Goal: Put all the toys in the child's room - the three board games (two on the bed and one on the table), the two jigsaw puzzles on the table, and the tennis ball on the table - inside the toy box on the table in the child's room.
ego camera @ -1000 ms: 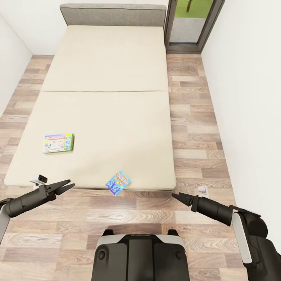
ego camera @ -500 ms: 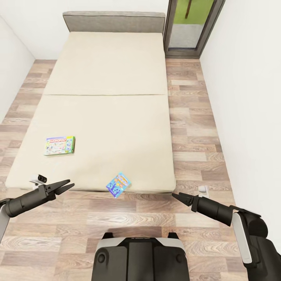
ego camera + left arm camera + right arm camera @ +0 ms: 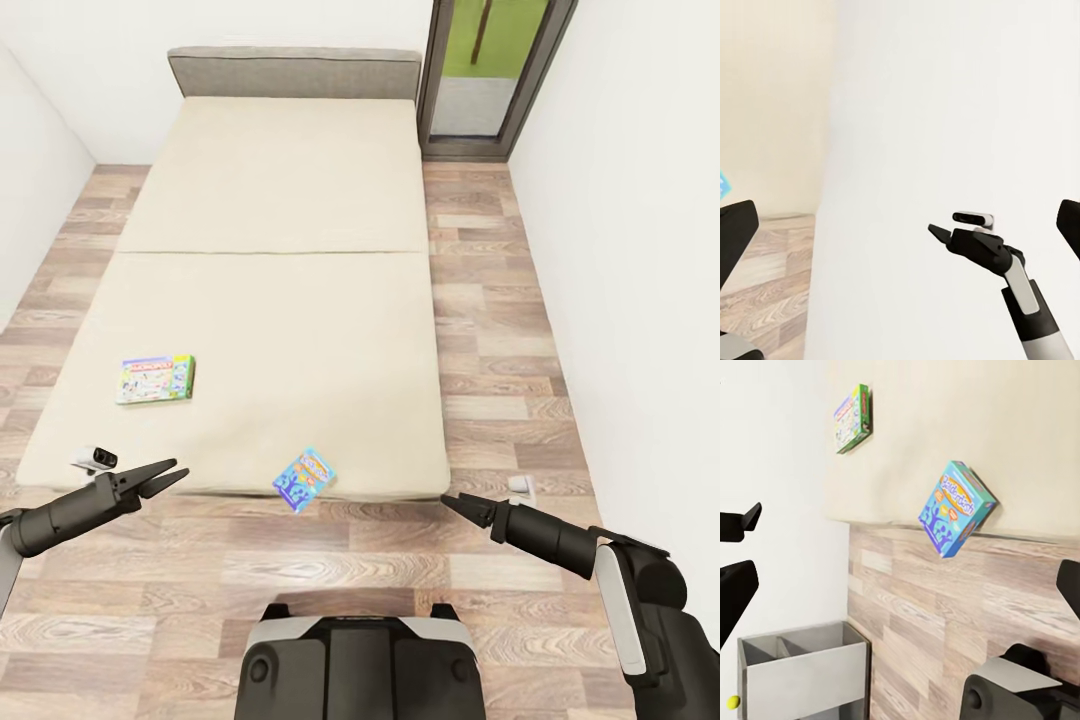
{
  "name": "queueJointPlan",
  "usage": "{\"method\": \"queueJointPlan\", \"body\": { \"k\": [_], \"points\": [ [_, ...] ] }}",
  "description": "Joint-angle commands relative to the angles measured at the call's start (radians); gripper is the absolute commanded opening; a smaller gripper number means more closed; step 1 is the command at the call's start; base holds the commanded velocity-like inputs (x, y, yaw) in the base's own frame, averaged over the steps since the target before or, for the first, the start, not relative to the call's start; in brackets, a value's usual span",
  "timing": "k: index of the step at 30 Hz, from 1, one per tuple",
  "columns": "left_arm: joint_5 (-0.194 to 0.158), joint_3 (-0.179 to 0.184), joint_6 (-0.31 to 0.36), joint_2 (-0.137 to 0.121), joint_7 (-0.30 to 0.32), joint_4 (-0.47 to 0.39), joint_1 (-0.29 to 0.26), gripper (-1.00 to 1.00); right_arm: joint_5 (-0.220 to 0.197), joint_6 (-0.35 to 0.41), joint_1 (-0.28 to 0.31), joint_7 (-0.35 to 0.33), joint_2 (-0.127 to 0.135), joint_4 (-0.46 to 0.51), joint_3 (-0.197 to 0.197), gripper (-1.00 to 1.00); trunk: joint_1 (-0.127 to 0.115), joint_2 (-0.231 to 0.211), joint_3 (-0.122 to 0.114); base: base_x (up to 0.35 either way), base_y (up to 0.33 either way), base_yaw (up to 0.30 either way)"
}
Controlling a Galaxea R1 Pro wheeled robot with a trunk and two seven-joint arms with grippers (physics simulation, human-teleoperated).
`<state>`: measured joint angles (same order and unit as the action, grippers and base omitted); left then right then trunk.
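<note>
Blue board game (image 3: 304,478) noted at near bed edge (image 3: 400,490), one corner overhanging floor; green Monopoly box (image 3: 155,378) flat on mattress, well apart. Left gripper (image 3: 168,474) jaws apart, empty; right gripper (image 3: 452,503) jaws also apart, empty. Overhanging corner judged best grasp point; closer, squared approach advised.

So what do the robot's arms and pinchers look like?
Both arms are dark grey tubes that narrow toward the tips. The left gripper and right gripper each end in two thin, pointy black fingers, like a beak. The right arm has a fat black elbow part with a pale grey panel on it. No cables or markings show.
</note>
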<state>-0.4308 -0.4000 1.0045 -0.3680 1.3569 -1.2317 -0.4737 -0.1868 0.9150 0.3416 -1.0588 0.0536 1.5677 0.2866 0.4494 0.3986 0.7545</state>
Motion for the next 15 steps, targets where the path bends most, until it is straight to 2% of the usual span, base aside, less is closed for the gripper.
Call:
{"method": "queueJointPlan", "body": {
  "k": [1, 15],
  "points": [
    [-0.002, 0.000, 0.009, 0.000, 0.002, 0.000, 0.000, 1.00, 0.000, 0.004, 0.000, -0.003, 0.000, 0.000, 0.001, 1.00, 0.001, 0.001, -0.001, 0.000, 0.000, 0.000],
    [-0.002, -0.001, 0.009, -0.001, 0.002, 0.000, 0.000, 1.00, 0.001, 0.004, 0.000, -0.001, -0.001, 0.000, -0.001, 1.00, 0.001, 0.001, -0.024, 0.000, 0.000, 0.000]
  ]
}}
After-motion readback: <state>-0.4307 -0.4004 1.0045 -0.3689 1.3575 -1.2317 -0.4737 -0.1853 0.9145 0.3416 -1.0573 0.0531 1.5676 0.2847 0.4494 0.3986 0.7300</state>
